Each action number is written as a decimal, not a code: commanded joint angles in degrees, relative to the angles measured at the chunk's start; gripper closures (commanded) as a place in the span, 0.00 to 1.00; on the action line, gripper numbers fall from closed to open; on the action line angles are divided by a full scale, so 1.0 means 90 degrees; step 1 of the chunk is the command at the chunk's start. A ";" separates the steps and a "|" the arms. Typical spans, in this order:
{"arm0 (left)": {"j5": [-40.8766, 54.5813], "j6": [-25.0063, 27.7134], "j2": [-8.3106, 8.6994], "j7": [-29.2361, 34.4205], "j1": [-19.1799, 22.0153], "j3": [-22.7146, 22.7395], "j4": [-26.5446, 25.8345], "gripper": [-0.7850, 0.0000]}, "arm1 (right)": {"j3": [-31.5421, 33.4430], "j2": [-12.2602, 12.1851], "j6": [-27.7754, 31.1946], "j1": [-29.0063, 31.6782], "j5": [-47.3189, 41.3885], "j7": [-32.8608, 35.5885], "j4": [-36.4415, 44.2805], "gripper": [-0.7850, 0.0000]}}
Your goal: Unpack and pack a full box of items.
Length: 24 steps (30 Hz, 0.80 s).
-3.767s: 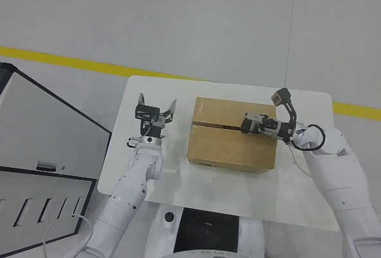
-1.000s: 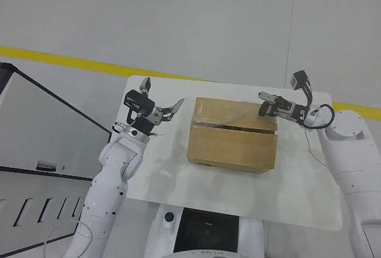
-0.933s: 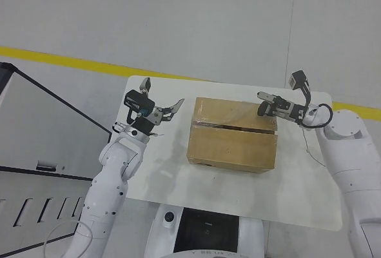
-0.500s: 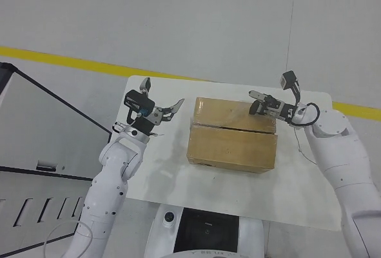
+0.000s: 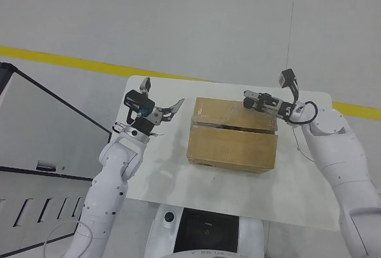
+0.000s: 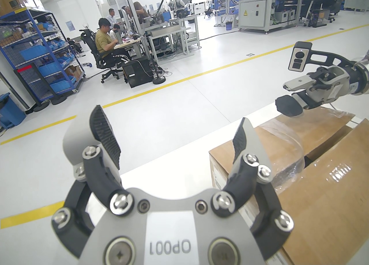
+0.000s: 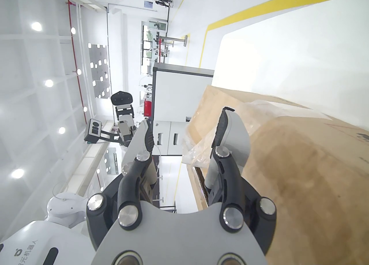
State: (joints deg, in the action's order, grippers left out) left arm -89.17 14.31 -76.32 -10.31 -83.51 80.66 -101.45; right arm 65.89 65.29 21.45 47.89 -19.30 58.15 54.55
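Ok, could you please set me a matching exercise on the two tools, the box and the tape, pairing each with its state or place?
Things:
1. left tool
2. right tool
3. box
4. tape

States or places:
A. clear, wrinkled, on the box's far flap
B. open, beside the box
C. brown, flaps down, on the table
D. open, over the box's far flap

Pairs: 1-B; 2-D; 3-C; 4-A
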 commanded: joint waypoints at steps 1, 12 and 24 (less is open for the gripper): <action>0.0000 0.0000 0.0000 0.0000 0.0000 0.0000 0.0000 0.00 | 0.0090 -0.0037 -0.0022 -0.0024 0.0088 0.0035 0.0167 0.35; 0.0000 0.0000 0.0000 0.0000 0.0000 0.0000 0.0000 0.00 | -0.0584 -0.0008 -0.0634 -0.0738 0.1295 0.0918 0.1284 1.00; 0.0000 0.0000 0.0000 0.0000 0.0000 0.0000 0.0000 0.00 | -0.2380 0.0640 -0.0534 -0.1653 0.1760 0.0873 0.0346 1.00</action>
State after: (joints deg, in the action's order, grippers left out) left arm -89.17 14.31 -76.32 -10.31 -83.51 80.66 -101.45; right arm 45.05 70.84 16.55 33.46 -4.06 65.91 58.25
